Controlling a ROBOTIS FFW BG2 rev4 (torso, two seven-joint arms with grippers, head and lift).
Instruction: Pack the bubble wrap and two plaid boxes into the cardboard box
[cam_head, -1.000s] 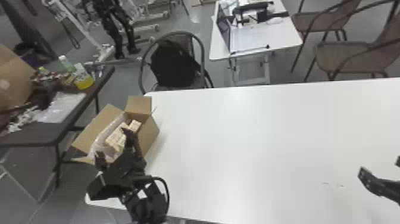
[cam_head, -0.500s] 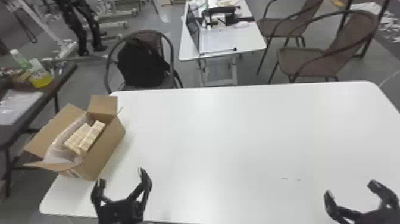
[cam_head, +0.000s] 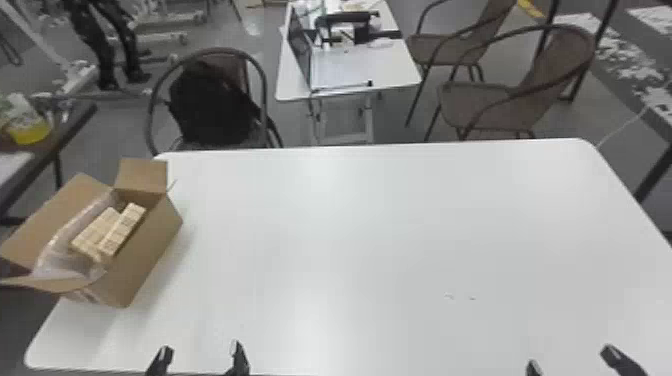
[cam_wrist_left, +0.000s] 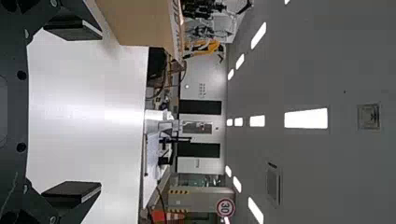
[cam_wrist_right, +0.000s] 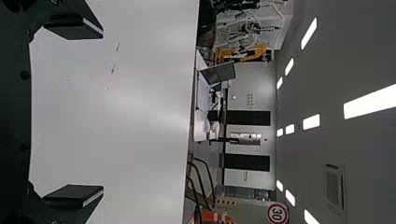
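Packing appears complete, wrap (cam_head: 60, 255) and plaid boxes (cam_head: 122, 230) inside the box (cam_head: 145, 255); next, park left gripper (cam_head: 201, 348) and right gripper (cam_head: 570, 356), fingers apart.

One number can be read: a black 30 on the white face of a round, red-rimmed sign (cam_wrist_left: 225, 207), at the far right of the room, against a pale grey surface (cam_wrist_left: 201, 199) beyond the tables; the right wrist view shows the same number on it. Dark print runs along an edge of the cardboard box (cam_head: 150, 250), at the left of the near table, but its letters cannot be made out. Small dark characters (cam_wrist_left: 202, 91) on the far wall (cam_wrist_left: 191, 79) are too small to read
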